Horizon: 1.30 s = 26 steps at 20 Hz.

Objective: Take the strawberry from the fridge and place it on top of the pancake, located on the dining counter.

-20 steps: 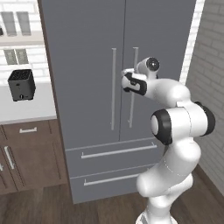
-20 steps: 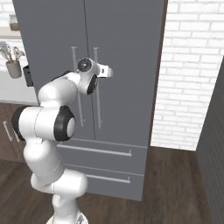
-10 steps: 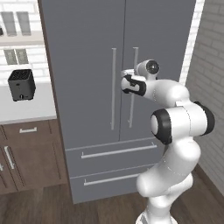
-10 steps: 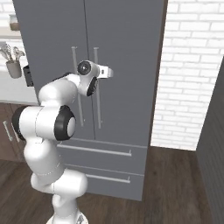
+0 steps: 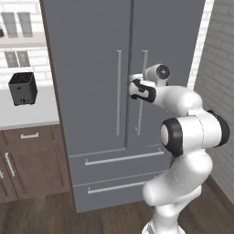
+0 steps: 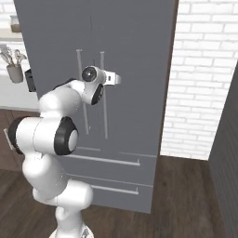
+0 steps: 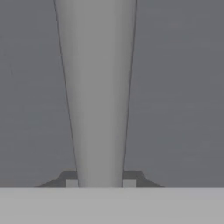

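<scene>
Fridge's right door just cracked open, left door closed, strawberry presumably inside, can't see it yet. Gripper (image 7: pixel 99 183) clamped on right door's handle (image 7: pixel 97 87), bar sits right between fingers in hand view. Step in hand: opening fridge, grasp looks done. Next move, my guess: pull handle back in arc around right-side hinge, keep grip tight so bar doesn't slip.

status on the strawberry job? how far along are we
Early. Done: the arm has reached the fridge, whose right door has begun to open. In hand: the hand is shut on the right door's handle, the bar running between its fingers. Left: pull the door open, find and take the strawberry, carry it to the dining counter, set it on the pancake.
</scene>
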Tool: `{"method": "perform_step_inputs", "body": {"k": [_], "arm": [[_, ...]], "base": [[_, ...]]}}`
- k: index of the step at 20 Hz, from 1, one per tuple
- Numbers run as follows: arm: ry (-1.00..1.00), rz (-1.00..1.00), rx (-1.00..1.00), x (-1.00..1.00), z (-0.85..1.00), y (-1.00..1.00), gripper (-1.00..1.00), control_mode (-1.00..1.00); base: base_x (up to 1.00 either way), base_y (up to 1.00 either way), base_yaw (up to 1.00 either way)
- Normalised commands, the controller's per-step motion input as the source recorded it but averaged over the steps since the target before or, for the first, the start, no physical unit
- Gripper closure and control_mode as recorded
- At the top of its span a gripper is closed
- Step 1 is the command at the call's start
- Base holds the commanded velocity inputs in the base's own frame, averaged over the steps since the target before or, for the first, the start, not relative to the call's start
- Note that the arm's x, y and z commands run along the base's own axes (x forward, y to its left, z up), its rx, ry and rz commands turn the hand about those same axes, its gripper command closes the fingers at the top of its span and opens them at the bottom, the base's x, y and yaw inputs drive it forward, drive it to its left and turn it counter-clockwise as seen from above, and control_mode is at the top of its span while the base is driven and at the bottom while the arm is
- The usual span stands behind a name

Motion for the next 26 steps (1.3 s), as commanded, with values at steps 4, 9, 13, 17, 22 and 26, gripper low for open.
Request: {"method": "perform_step_inputs", "body": {"k": [4, 9, 13, 17, 22, 26], "arm": [[0.00, 0.00, 0.00, -0.75, 0.00, -0.60, 1.00, -1.00], [0.01, 0.00, 0.00, -0.67, -0.05, -0.76, 1.00, -1.00], [0.01, 0.00, 0.00, -0.78, -0.11, -0.87, 1.00, -1.00], [0.00, 0.00, 0.00, -0.92, -0.20, -0.90, 1.00, -1.00], [0.03, 0.00, 0.00, -0.82, -0.19, -0.99, 1.00, -1.00], [0.04, 0.00, 0.00, -0.55, -0.14, -0.97, 1.00, -1.00]], "base": [[0.00, 0.00, 0.00], [0.00, 0.00, 0.00], [0.00, 0.00, 0.00], [0.00, 0.00, 0.00], [0.00, 0.00, 0.00], [0.00, 0.00, 0.00]]}}
